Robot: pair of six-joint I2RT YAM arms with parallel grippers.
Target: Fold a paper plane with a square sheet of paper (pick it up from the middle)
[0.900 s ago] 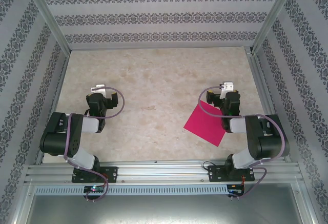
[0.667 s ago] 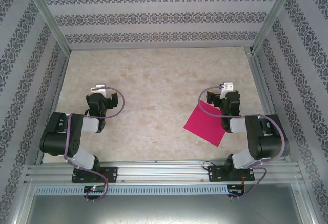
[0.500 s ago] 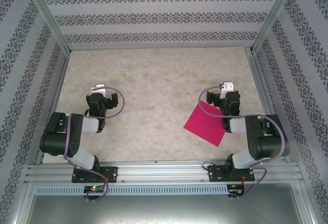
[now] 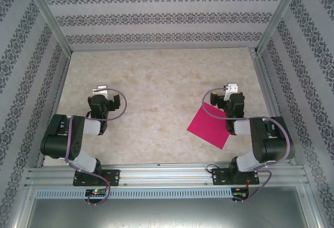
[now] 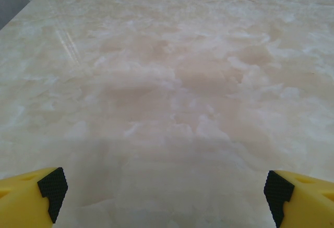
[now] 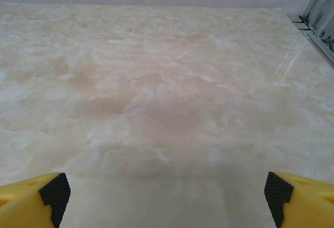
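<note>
In the top view, the square sheet of thin magenta-pink paper (image 4: 209,126) lies flat on the pale marble-patterned counter (image 4: 162,76) at the lower right of the frame. It is turned like a diamond, with its right corner hidden beneath the black right arm (image 4: 245,126). The sheet is unfolded and bears no print, and the grey patterned walls (image 4: 167,19) carry ornament, not lettering. The paper looks featherlight, limp and easily creased, likely to skid on the smooth surface, with no raised edge to catch, so a gentle pinch at its bare middle seems the place to take it. In the left wrist view, the yellow, black-padded left fingers (image 5: 28,199) stand wide apart at the bottom corners, over bare counter. In the right wrist view, the matching right fingers (image 6: 28,199) are equally spread and hold nothing.
</note>
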